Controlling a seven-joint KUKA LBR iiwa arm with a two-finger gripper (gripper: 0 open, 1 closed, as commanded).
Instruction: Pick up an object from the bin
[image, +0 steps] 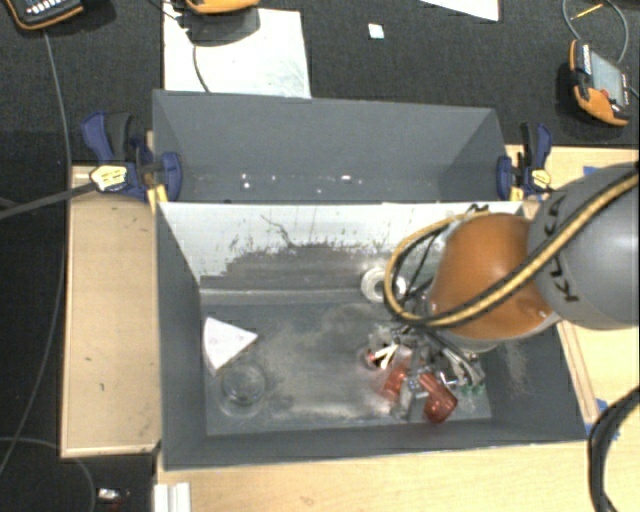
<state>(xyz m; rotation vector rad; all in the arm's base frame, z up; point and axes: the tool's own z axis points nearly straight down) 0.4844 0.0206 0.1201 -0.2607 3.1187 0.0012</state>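
Reddish-brown small things (438, 406) lie heaped at the lower right of the bin (185, 330), with the gripper (412, 388) down among them; wide or closed, I cannot tell; nothing looks lifted, so the pick itself seems left.

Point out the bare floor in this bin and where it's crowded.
Bare floor lies in the middle, between the white triangular piece and clear cup on the left and the heap of reddish things on the right. Crowded: that heap, under the gripper, with a white ring behind it.
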